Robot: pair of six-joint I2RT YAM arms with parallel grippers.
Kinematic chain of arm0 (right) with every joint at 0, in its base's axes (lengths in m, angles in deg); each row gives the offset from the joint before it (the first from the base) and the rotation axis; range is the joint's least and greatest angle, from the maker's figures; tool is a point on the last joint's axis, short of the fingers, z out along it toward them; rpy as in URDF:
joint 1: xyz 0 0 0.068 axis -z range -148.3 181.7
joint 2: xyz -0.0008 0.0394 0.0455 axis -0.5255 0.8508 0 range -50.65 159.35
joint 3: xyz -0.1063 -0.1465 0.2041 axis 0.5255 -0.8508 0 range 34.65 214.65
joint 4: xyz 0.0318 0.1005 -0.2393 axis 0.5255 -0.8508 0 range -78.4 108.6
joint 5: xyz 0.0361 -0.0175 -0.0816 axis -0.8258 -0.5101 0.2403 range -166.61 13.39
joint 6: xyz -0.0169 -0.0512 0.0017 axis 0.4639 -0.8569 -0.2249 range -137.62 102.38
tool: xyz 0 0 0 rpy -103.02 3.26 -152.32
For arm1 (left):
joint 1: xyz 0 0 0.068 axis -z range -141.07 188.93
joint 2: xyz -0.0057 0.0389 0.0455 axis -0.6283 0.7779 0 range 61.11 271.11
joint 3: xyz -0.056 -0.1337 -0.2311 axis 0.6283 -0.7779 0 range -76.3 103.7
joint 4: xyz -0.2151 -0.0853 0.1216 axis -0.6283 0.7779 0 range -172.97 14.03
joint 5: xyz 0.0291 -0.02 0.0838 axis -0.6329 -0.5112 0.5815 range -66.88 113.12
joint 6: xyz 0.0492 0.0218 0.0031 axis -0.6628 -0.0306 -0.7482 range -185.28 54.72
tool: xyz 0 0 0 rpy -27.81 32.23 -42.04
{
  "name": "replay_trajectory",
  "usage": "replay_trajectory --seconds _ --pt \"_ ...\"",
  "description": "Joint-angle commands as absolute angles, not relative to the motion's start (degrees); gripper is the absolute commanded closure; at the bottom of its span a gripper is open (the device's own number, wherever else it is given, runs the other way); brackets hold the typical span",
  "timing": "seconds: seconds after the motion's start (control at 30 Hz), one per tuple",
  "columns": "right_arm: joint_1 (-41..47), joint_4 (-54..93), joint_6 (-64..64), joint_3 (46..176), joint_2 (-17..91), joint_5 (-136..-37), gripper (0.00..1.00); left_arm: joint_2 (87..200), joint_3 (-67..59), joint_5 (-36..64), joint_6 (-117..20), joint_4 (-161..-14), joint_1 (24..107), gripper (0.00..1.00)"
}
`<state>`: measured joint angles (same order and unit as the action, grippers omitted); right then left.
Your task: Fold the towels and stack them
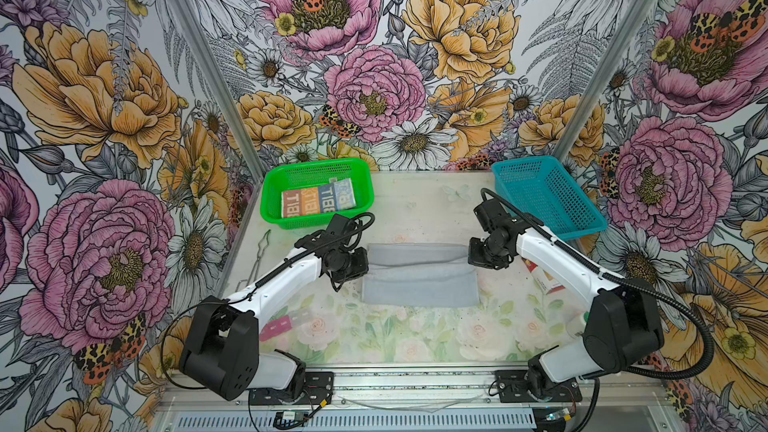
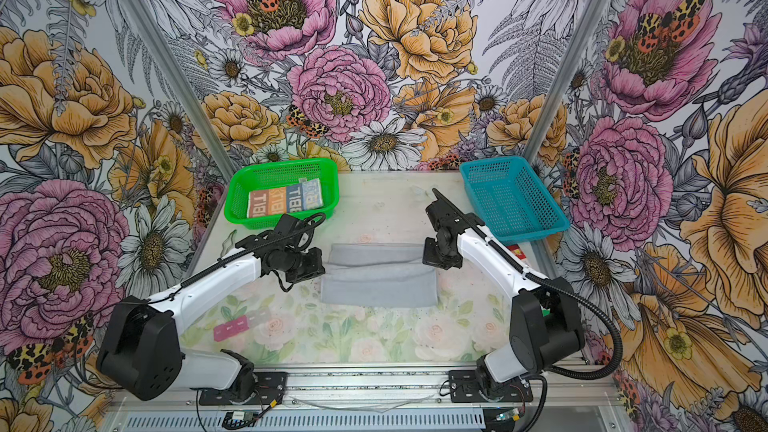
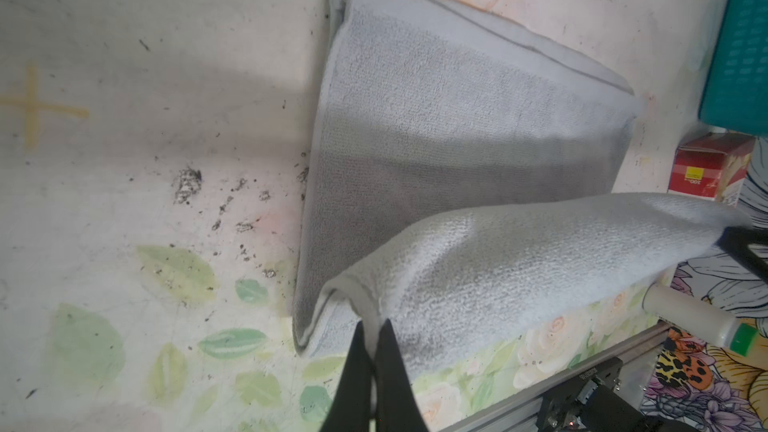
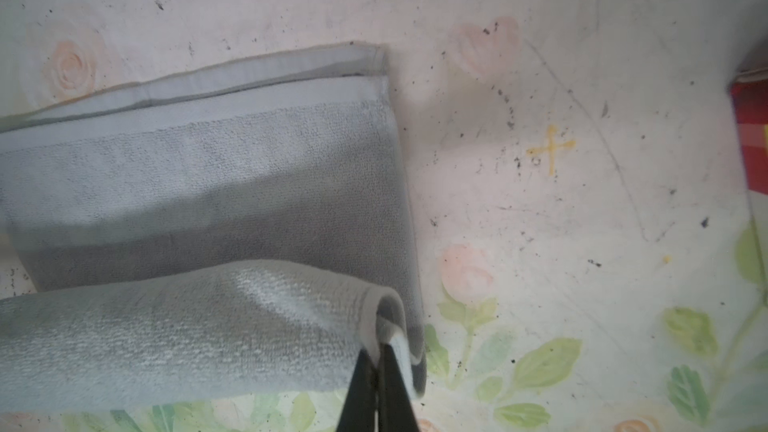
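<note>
Left pincer (image 3: 372,326) is seen clamped on one corner of the light grey towel (image 3: 436,118), with the cloth pinched between its two black fingers and no gap left. Right pincer (image 4: 376,353) is likewise closed tight on the opposite corner of the same towel, where a rolled hem is caught between its fingers. Between the two pincers a strip of the towel is held raised and stretched above the rest. The rest is laid flat in layers at the middle of the desk (image 1: 415,209), between the two arms in both top views. The lettered towel (image 1: 318,198) is laid folded inside the green basket (image 1: 316,163) at the far left of the desk. The teal basket (image 1: 523,160) is set at the far right. A red-white carton (image 1: 540,274) is partly hidden by the right arm.
</note>
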<state>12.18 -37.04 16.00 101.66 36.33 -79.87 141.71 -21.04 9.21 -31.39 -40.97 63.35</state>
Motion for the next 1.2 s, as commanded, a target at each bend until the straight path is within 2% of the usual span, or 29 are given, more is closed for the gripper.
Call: replay_trajectory --seconds 0.0,0.27,0.6,0.77,0.8,0.83,0.87,0.97,1.1,1.17 --pt "13.57 -35.17 12.76 104.47 38.45 -80.4 1.0 145.27 -16.9 7.68 -35.68 -44.13 61.94 1.0" --pt "16.09 -33.58 11.03 106.72 43.78 -81.88 1.0 153.02 -9.64 8.08 -37.84 -44.89 60.91 1.0" --pt "17.18 -32.05 9.46 110.96 50.77 -83.9 1.0 159.68 -6.29 7.3 -37.85 -48.36 58.94 1.0" --pt "17.54 -32.16 8.95 113.33 52.56 -84.03 1.0 161.65 -2.31 7.73 -38.95 -49.31 58.81 0.87" --pt "17.59 -32.29 8.77 113.72 52.71 -84.08 0.97 161.87 -1.36 7.82 -39.21 -49.23 58.81 0.84" --pt "17.72 -32.22 8.67 114.14 52.64 -84.1 0.88 162.0 -0.35 8.43 -39.39 -49.23 58.92 0.79" --pt "17.73 -32.21 8.64 114.43 52.4 -84.1 0.85 162.09 0.48 8.77 -39.38 -49.25 58.88 0.75" --pt "17.51 -32.21 8.1 114.99 49.86 -83.54 0.72 161.67 2.31 11.4 -39.81 -49.23 59.26 0.73" --pt "15.94 -32.19 6.77 112.95 42.68 -79.61 0.64 157.53 0.32 18.05 -41.93 -49.34 61.58 0.72" --pt "15.93 -32.16 6.3 110.92 40.43 -79.22 0.61 155.42 -2.48 18.04 -42.59 -49.84 62.41 0.7"
